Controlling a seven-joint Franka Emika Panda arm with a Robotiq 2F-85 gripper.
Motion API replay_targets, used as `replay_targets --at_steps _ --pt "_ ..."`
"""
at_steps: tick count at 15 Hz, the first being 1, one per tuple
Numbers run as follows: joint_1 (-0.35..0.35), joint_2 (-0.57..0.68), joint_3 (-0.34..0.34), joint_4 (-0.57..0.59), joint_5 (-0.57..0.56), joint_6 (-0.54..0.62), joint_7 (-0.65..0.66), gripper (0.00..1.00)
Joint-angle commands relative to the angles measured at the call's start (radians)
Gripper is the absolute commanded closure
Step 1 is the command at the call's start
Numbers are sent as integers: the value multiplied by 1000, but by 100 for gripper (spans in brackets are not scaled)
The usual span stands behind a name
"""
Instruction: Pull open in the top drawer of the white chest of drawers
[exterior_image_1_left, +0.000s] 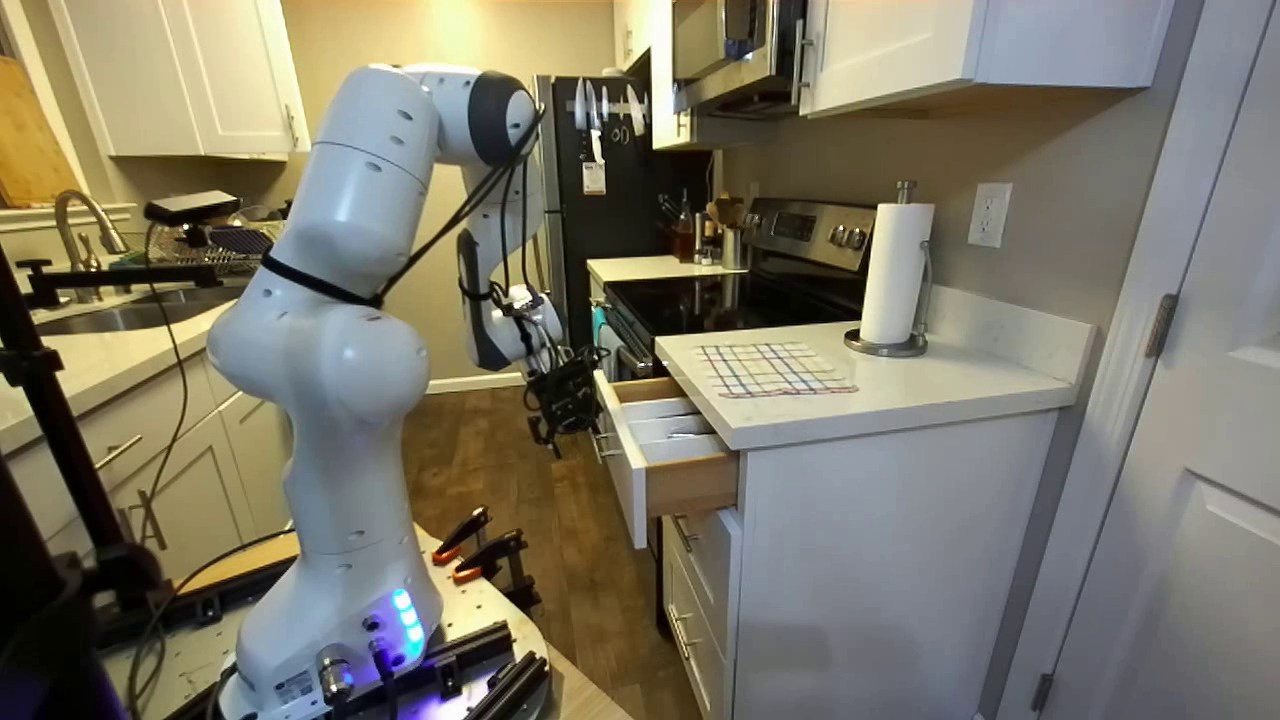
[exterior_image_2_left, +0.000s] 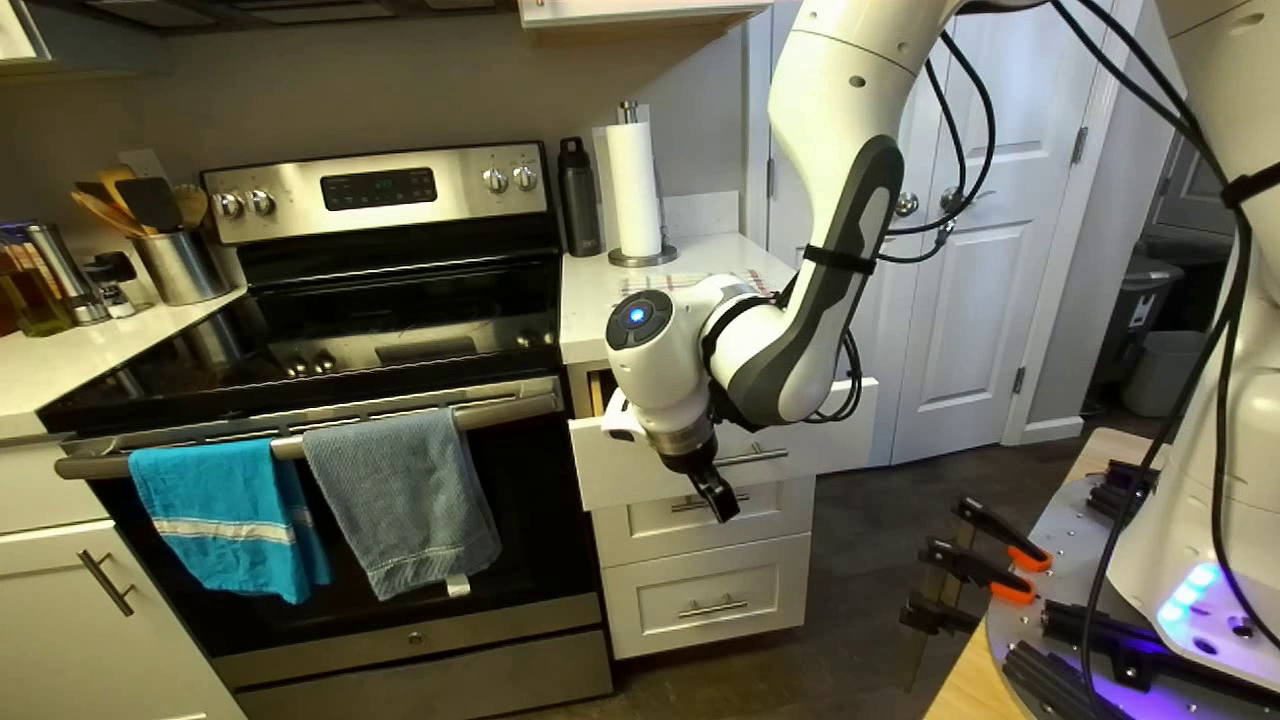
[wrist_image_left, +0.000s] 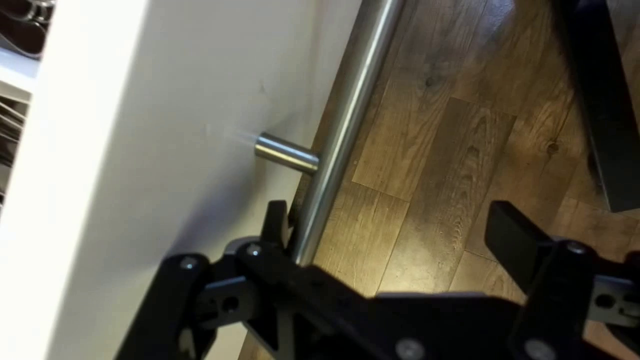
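Observation:
The top drawer (exterior_image_1_left: 627, 470) of the white chest of drawers (exterior_image_1_left: 880, 580) stands pulled out, with light dividers and some metal cutlery inside. Its white front also shows in an exterior view (exterior_image_2_left: 835, 435) and in the wrist view (wrist_image_left: 200, 125). Its steel bar handle (wrist_image_left: 345, 130) runs down into the space between my fingers; it also shows in an exterior view (exterior_image_2_left: 755, 456). My gripper (wrist_image_left: 388, 212) is open. One finger is between the drawer front and the bar; the other is well out over the floor. The gripper (exterior_image_2_left: 722, 500) points downward in front of the drawer. Whether a finger touches the bar is unclear.
A black stove (exterior_image_1_left: 735, 300) with towels (exterior_image_2_left: 400, 500) on its handle adjoins the chest. The countertop (exterior_image_1_left: 880, 400) holds a checkered cloth (exterior_image_1_left: 770, 370) and a paper towel roll (exterior_image_1_left: 895, 275). Lower drawers (exterior_image_2_left: 705, 600) are shut. Clamps (exterior_image_2_left: 975, 565) stick out from the robot's table.

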Motion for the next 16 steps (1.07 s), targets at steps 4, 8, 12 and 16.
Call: replay_targets --at_steps 4,8,12,16 --pt "57 -56 26 -106 10 6 -27 0" --pt "100 -88 24 -125 -72 -8 -26 0" --pt "128 -103 36 -119 -179 -7 -23 0" --pt "134 -112 52 -110 -250 -3 -17 0"
